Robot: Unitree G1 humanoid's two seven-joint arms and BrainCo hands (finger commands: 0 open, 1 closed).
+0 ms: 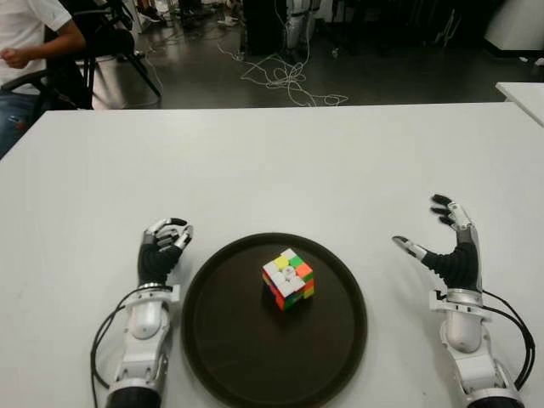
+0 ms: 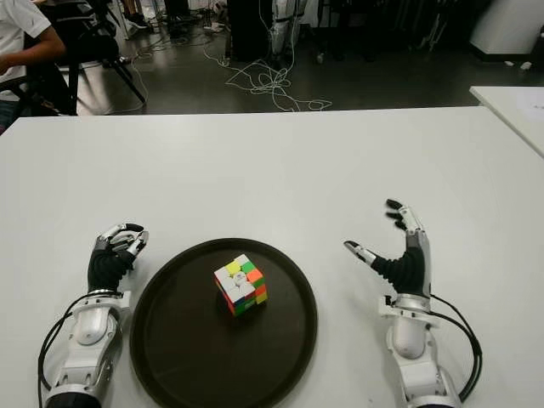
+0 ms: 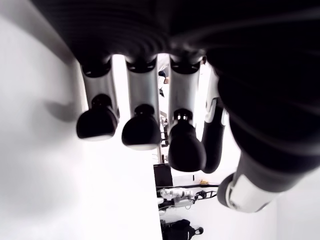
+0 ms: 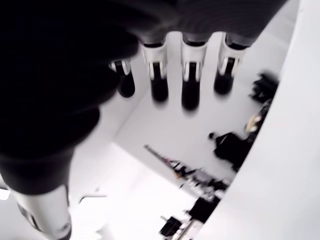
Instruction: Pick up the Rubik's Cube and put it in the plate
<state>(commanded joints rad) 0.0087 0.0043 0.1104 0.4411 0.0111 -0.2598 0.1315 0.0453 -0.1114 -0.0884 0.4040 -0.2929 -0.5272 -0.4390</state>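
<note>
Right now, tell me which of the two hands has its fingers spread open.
The right hand, on the table right of the plate: thumb and fingers splayed, holding nothing. The left hand has fingers curled.

White worktop [image 1: 280, 161], wide, bare across the far half. Beyond its far edge: dark floor [image 1: 204, 81] w/ a tangle of pale cables [image 1: 289, 81] running toward dark equipment [image 1: 263, 25] at the back. Far left corner: seated person [image 1: 25, 38], white shirt + jeans, forearm bent, partly cut off by the frame edge. Next to them a black chair [image 1: 115, 42] w/ splayed legs. Far right: corner of a 2nd white table [image 1: 523, 92], apart from the worktop. Pale rounded object [image 1: 518, 21] top right, can't tell what it is.
</note>
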